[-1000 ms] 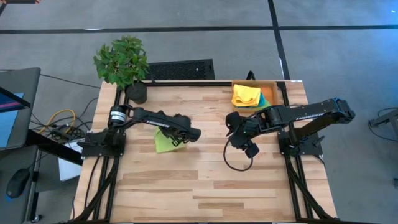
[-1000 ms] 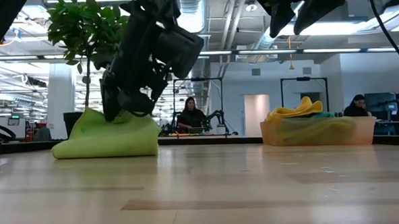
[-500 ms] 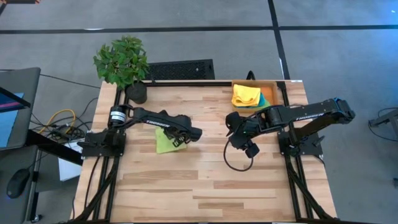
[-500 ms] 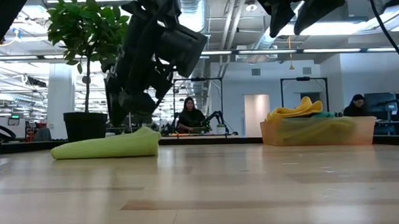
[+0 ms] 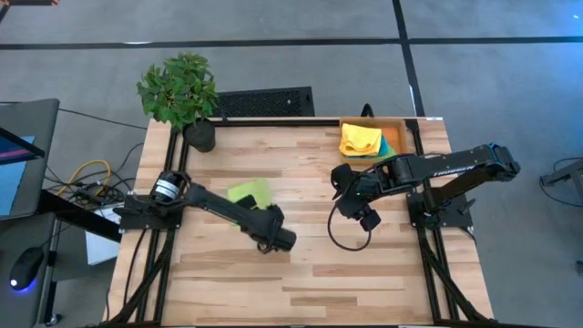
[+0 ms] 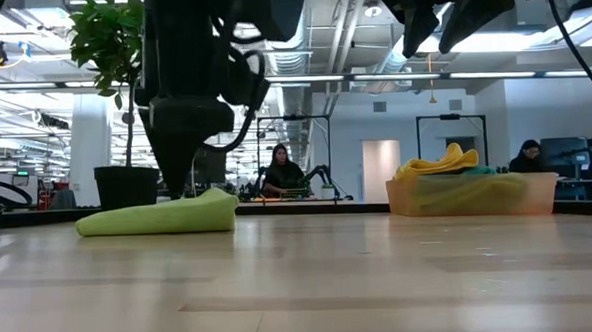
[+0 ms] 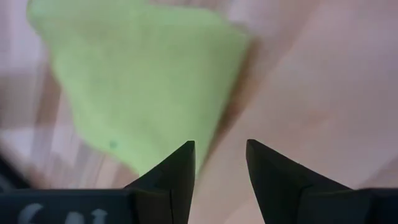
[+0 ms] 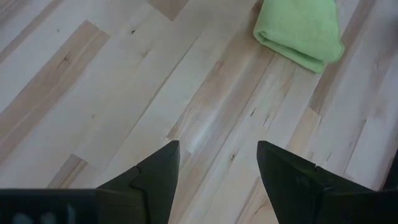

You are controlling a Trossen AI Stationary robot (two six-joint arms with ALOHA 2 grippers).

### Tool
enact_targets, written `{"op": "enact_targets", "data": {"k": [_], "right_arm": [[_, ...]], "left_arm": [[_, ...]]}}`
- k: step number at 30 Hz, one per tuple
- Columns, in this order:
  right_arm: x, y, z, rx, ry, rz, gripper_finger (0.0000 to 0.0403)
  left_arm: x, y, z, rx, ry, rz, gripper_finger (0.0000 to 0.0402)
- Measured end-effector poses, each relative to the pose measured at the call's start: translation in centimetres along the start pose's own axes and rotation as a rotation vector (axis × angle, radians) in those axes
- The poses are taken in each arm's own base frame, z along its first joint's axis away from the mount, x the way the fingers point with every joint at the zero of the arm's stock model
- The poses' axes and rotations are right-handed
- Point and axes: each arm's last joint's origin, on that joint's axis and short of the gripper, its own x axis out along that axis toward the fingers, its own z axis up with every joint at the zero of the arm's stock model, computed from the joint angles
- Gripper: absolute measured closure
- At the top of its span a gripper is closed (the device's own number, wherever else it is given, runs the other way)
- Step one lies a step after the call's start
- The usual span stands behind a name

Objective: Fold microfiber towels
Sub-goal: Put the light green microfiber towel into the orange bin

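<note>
While we look straight down, we see a pale butcher-block table (image 5: 301, 273) of jointed wood strips, standing on a grey floor. A potted plant (image 5: 179, 91) sits at its far left corner, and a black vent grille (image 5: 264, 101) lies just beyond the far edge. An orange tray (image 5: 401, 128) occupies the far right corner; in it a yellow towel (image 5: 361, 139) is heaped over a teal towel (image 5: 389, 146). From table height we see a large workshop behind, with ceiling ducts, strip lights and a seated person (image 6: 281, 172) in the distance.

One lime towel (image 5: 250, 193) lies folded flat on the left half of the table, left of centre and nearer the far edge. In the low view it shows as a low green wedge (image 6: 160, 216) resting on the wood.

We note the left gripper (image 5: 271, 239) out past the towel, towards the near edge, above bare wood. Its fingers (image 7: 180, 171) are parted with a clear gap between them and clasp nothing; the wrist camera shows the towel ahead of the tips, not between them.

We note the right gripper (image 5: 366, 219) hanging above the table right of centre, well apart from the lime towel. Its fingers (image 8: 158, 171) are spread wide and empty, with only bare wood beneath.
</note>
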Motion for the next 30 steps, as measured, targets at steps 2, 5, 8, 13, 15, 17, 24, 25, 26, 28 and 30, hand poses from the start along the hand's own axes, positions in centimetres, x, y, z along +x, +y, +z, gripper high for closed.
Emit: {"op": "enact_targets", "data": {"k": [2, 5, 8, 13, 15, 17, 24, 25, 26, 28, 30], "right_arm": [[0.0, 0.0, 0.0, 0.000, 0.000, 0.000, 0.0163], [0.0, 0.0, 0.0, 0.000, 0.000, 0.000, 0.0163], [0.0, 0.0, 0.0, 0.000, -0.001, 0.000, 0.0163], [0.0, 0.0, 0.0, -0.004, 0.000, 0.000, 0.0163], [0.0, 0.0, 0.0, -0.005, 0.000, 0.001, 0.0163], [0.0, 0.0, -0.1, -0.006, 0.007, 0.005, 0.0163], [0.0, 0.0, -0.1, -0.007, 0.006, 0.005, 0.0163], [0.0, 0.0, -0.1, -0.007, 0.006, 0.005, 0.0163], [0.0, 0.0, -0.1, -0.007, 0.006, 0.005, 0.0163], [0.0, 0.0, -0.1, -0.007, 0.006, 0.005, 0.0163], [0.0, 0.0, -0.1, -0.007, 0.006, 0.005, 0.0163]], "left_arm": [[0.0, -0.7, -0.3, 0.037, -0.040, -0.015, 0.0264], [0.7, -1.2, -0.8, 0.080, -0.082, -0.010, 0.0264], [1.2, -1.2, -0.6, 0.037, -0.120, 0.010, 0.0264], [1.4, -0.8, 0.4, -0.082, -0.201, 0.034, 0.0264], [1.5, -0.7, 0.5, -0.099, -0.201, 0.031, 0.0264], [1.5, -0.6, 0.7, -0.117, -0.191, 0.025, 0.0264], [1.6, -0.5, 0.8, -0.104, -0.169, 0.013, 0.0264], [1.6, -0.5, 0.7, -0.101, -0.170, 0.014, 0.0264], [1.6, -0.5, 0.7, -0.092, -0.172, 0.018, 0.0264], [1.6, -0.5, 0.8, -0.074, -0.181, 0.028, 0.0264], [1.6, -0.5, 0.8, -0.072, -0.184, 0.028, 0.0264]]}}
